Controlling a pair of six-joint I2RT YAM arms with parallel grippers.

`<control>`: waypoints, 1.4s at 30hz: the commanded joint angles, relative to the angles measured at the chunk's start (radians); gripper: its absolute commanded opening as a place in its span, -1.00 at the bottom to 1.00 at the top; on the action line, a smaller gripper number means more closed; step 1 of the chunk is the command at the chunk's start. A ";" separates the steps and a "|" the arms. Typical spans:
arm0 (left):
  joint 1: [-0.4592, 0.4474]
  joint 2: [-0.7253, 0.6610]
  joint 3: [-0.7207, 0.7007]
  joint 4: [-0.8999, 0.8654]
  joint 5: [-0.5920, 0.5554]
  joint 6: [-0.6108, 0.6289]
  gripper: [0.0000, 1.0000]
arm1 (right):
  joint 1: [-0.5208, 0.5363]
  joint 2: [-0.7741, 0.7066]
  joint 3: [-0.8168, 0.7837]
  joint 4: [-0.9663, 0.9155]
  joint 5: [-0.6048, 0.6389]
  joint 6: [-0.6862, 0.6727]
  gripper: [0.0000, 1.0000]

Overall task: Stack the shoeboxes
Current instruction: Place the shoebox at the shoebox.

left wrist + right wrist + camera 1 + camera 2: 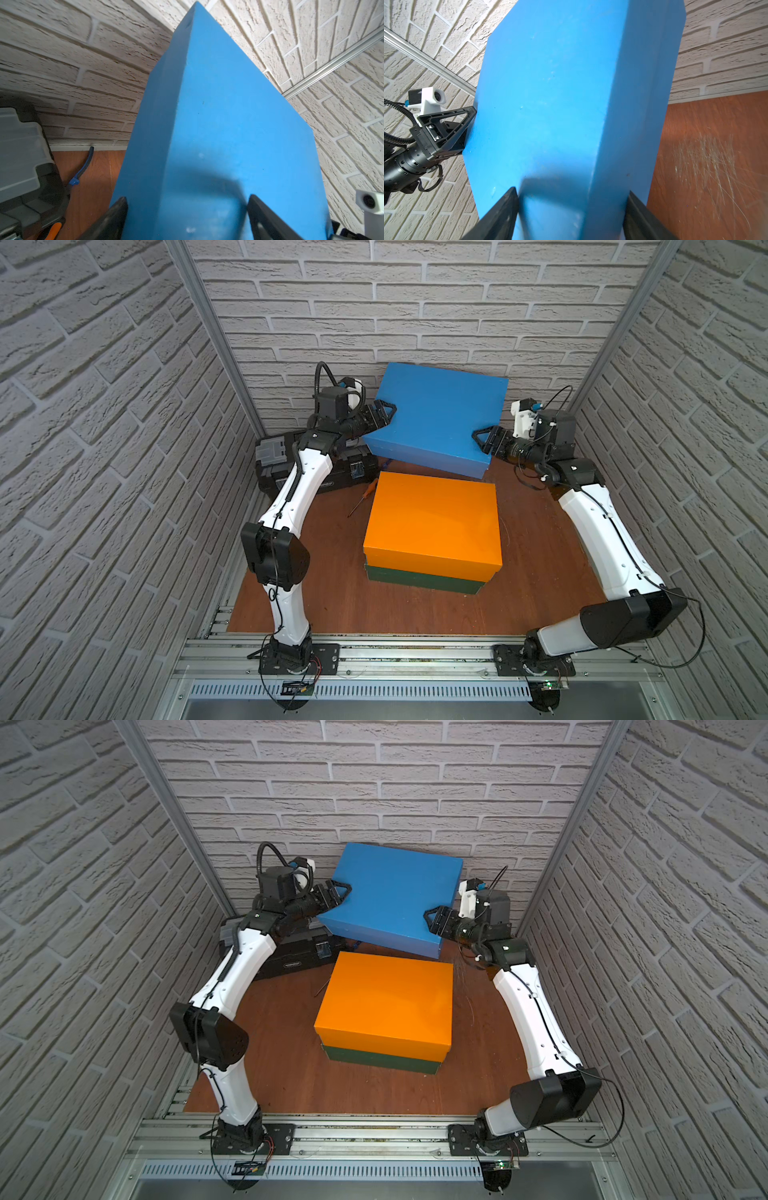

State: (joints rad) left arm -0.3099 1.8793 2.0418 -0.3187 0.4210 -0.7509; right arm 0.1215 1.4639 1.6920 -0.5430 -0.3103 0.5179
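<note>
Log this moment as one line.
orange shoebox on green shoebox | blue shoebox aloft | left claw, right claw: gripping blue shoebox

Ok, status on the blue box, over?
Left claw and right claw clamped on blue box, opposite sides. Box in the air, behind orange box stacked on green box. Nothing on the orange lid; toolbox by the left arm.

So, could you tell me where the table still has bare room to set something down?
Bare table lies in front of the orange box on the green box, up to the rail, and to their right. Back left is crowded: toolbox, screwdriver, and the blue box held by left gripper and right gripper.
</note>
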 commanded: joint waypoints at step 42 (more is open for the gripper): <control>-0.097 -0.658 -0.608 -0.175 -0.066 -0.136 0.91 | -0.007 -0.437 -0.230 -0.425 -0.005 -0.021 1.00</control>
State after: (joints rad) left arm -0.4461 1.2427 1.4403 -0.5457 0.3027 -0.9092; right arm 0.1364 1.0222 1.4391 -0.9535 -0.3214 0.5671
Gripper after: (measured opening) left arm 0.952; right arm 0.997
